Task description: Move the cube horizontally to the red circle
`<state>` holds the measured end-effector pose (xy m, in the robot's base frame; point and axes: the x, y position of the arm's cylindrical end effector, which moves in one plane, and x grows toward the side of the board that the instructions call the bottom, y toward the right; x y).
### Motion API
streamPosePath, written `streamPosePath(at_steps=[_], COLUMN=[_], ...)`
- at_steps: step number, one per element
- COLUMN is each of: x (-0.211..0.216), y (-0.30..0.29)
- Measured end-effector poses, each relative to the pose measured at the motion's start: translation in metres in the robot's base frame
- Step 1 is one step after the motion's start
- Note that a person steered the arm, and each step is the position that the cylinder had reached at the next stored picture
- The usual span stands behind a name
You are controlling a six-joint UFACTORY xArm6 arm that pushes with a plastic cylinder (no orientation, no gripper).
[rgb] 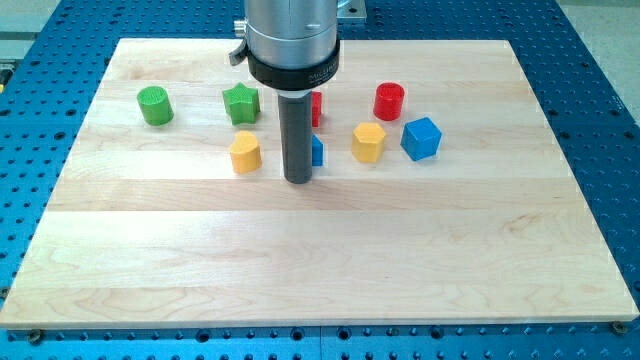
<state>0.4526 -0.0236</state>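
Blue cube (421, 138) on the wooden table (300, 250), just below-right of red cylinder (389, 101), rod tip (298, 181) well left, touching a partly hidden blue block (317, 150), holding nothing

The arm's grey housing (291, 35) is cut off by the view's top edge, so nothing of the arm above it shows. The dark rod (297, 138) stands in front of two blocks. Of a red block (317, 108) only a thin strip shows at the rod's right side, too little to tell its shape. Of a blue block (317, 151) only a narrow sliver shows, just right of the rod near its lower end; its shape cannot be told either. Whether the rod touches either block cannot be told. The housing also covers a short stretch of the wooden board's (320, 250) far edge.
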Motion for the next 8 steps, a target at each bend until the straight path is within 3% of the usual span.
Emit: streamPosePath(at_steps=[2, 4, 5, 6, 8], x=[0.011, 0.013, -0.001, -0.035, -0.058], y=[0.007, 0.085, 0.135, 0.145, 0.172])
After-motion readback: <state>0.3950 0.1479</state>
